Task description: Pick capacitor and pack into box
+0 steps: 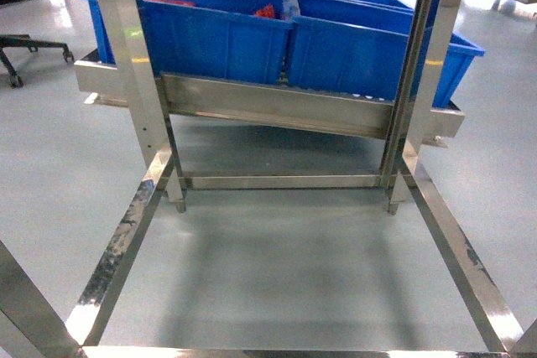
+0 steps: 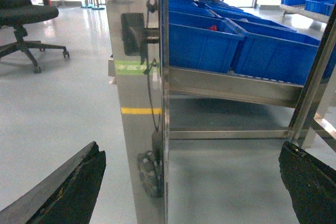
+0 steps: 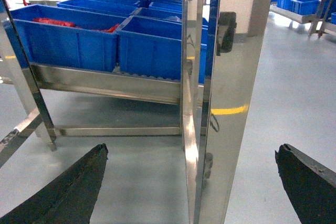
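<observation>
- In the head view, a steel rack [image 1: 277,106] crosses the upper half of the frame, with shiny uprights at upper left and upper right.
- Blue bins [image 1: 218,35] sit side by side on the rack's tilted shelf; red items [image 1: 267,12] show inside one near top centre.
- Below lies grey floor [image 1: 285,266], framed by steel rails.
- A black office chair [image 2: 26,14] stands in the upper left of the left wrist view.
- The left gripper [image 2: 189,192] shows dark fingertips [image 2: 73,187] at the bottom corners, jaws spread wide, holding nothing.
- The right gripper [image 3: 191,192] shows the same, fingertips [image 3: 68,192] far apart, jaws released and empty.
- Neither the capacitor nor the box can be made out in any view.
</observation>
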